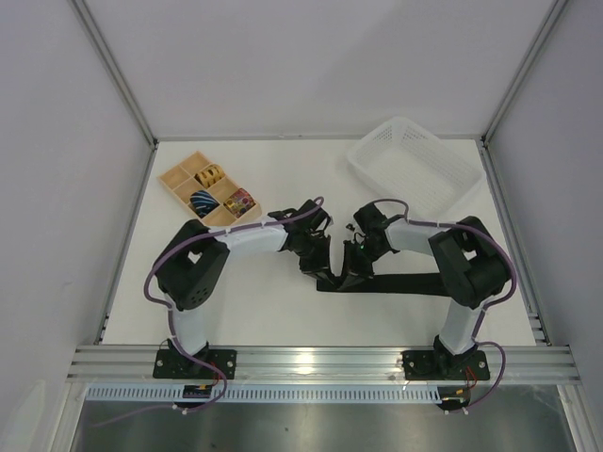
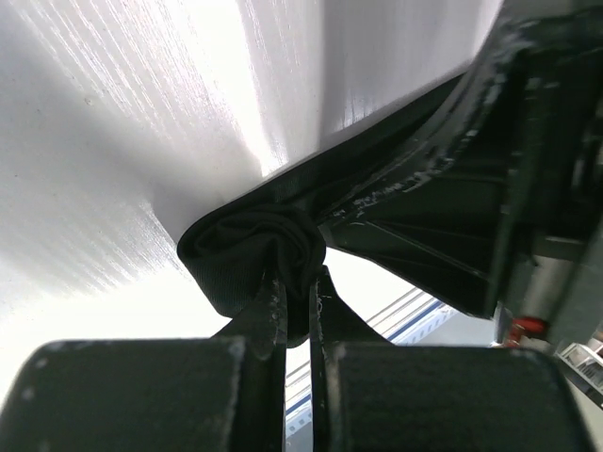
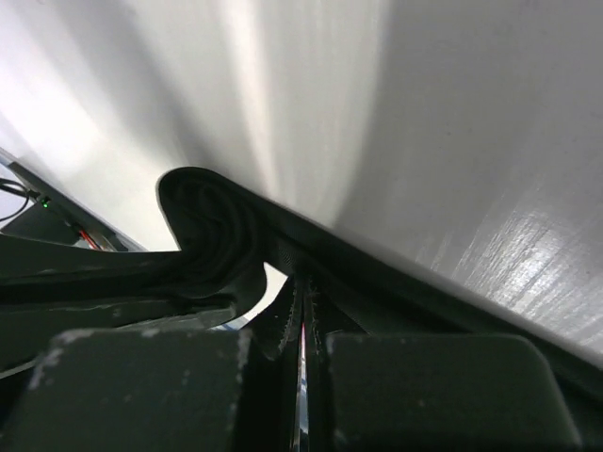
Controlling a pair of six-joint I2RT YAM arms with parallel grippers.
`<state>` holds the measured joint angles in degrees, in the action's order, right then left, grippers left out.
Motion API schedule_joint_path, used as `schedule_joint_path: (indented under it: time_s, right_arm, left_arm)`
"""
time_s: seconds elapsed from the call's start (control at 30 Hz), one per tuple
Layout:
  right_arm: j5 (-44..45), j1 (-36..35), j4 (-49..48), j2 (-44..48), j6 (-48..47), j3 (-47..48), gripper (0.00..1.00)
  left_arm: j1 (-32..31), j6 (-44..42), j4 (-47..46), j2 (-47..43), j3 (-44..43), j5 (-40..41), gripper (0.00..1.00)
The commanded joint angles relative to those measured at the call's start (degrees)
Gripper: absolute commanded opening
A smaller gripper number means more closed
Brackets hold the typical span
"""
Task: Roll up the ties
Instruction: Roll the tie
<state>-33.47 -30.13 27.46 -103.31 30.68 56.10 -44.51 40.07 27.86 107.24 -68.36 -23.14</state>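
Down at the left gripper (image 2: 297, 282), the two fingers (image 2: 268, 311) are nearly together, nipping the bunched start of the long, narrow black fabric necktie (image 2: 245, 250). The fabric has folded into a loose first curl right at the tips. The right gripper (image 3: 301, 297) faces it just beside, at three o'clock. Its jaws are pressed fully together and, as far as I can tell, catch the strip's edge next to the same curl (it's dark down there). My guess is that one side anchors while the other turns the coil.

The rest of the tie lies flat on the white table (image 1: 283, 320), near its middle, trailing toward three o'clock. The compartmented wooden tray (image 1: 179, 179) sits at ten o'clock with coloured rolls in it, and the white plastic mesh basket (image 1: 415, 160) is at two o'clock. The rolling looks barely begun.
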Motion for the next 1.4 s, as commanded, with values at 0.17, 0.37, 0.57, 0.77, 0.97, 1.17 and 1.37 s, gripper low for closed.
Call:
schedule_joint_path:
  time_s: [0.17,0.37,0.57,0.77,0.97,1.17,1.37]
  right_arm:
    - [2.1,0.0,-3.1,-2.6,-1.6,-1.5,0.00]
    - [1.5,-0.3,-3.1,-2.3,-1.1,-1.1,0.00]
    - [3.0,0.4,1.1,1.1,-1.1,0.1,0.00]
    - [4.9,2.4,7.3,8.2,-1.6,-0.1,0.00]
    - [8.2,4.8,9.7,9.4,-3.8,-1.3,0.00]
    - [11.6,5.6,7.4,8.7,-3.3,-3.7,0.00]
    - [12.9,4.6,1.9,4.7,-1.9,-6.4,0.00]
  left_arm:
    - [-0.8,-0.5,1.4,2.4,-3.5,0.6,0.00]
    - [-1.4,0.2,-0.2,5.1,-4.2,-1.6,0.05]
    - [-1.4,0.7,-2.0,6.4,-3.3,-2.2,0.10]
    - [-1.4,0.5,-2.9,6.9,-2.0,-2.2,0.11]
    - [-1.4,0.1,-2.5,6.8,-1.8,-1.6,0.11]
    - [-1.4,-0.3,-1.9,6.3,-1.3,-0.9,0.10]
    - [-1.4,-0.7,-1.6,6.0,-1.8,-0.4,0.10]
